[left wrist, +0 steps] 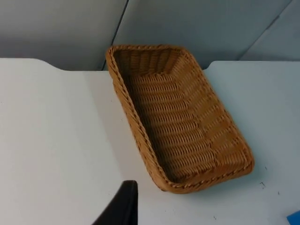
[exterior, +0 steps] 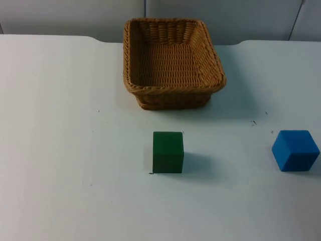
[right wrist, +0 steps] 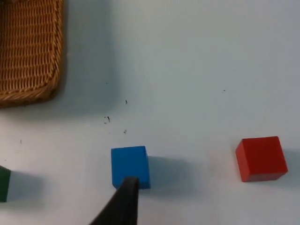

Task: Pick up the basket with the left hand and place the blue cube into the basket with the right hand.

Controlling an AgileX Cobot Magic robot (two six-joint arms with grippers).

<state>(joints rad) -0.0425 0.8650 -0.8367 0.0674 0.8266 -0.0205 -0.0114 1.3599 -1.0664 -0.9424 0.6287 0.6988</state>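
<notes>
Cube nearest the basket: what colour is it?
Green, clearest in the top view, in front of the basket.

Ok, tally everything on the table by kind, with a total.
Woven brown wicker basket: 1
Cubes: 3 (green cube, blue cube, red cube)
Total: 4
</notes>
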